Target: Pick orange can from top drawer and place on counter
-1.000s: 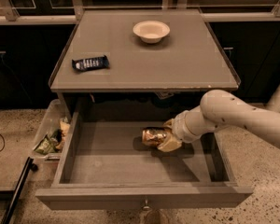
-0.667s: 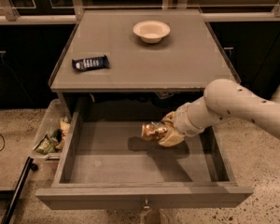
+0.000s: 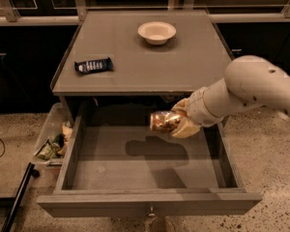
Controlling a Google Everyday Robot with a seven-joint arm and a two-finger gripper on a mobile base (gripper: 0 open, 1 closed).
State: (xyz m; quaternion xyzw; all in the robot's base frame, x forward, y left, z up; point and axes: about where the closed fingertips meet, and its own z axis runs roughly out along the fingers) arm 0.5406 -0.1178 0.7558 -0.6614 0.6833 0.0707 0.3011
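Observation:
The orange can (image 3: 163, 121) is held on its side in my gripper (image 3: 180, 120), lifted above the floor of the open top drawer (image 3: 145, 200), with its shadow on the drawer bottom below. My white arm reaches in from the right. The gripper is shut on the can's right end, just in front of and slightly below the counter's (image 3: 183, 62) front edge. The drawer holds nothing else that I can see.
A white bowl (image 3: 156, 32) sits at the back of the counter. A dark blue snack wrapper (image 3: 93, 65) lies at the counter's front left. A clear bin with trash (image 3: 54, 141) stands on the floor left of the drawer. A dark rod (image 3: 18, 195) lies at lower left.
The gripper has lifted the can from the drawer floor upward, closer to the counter's front edge. The arm has risen with it.

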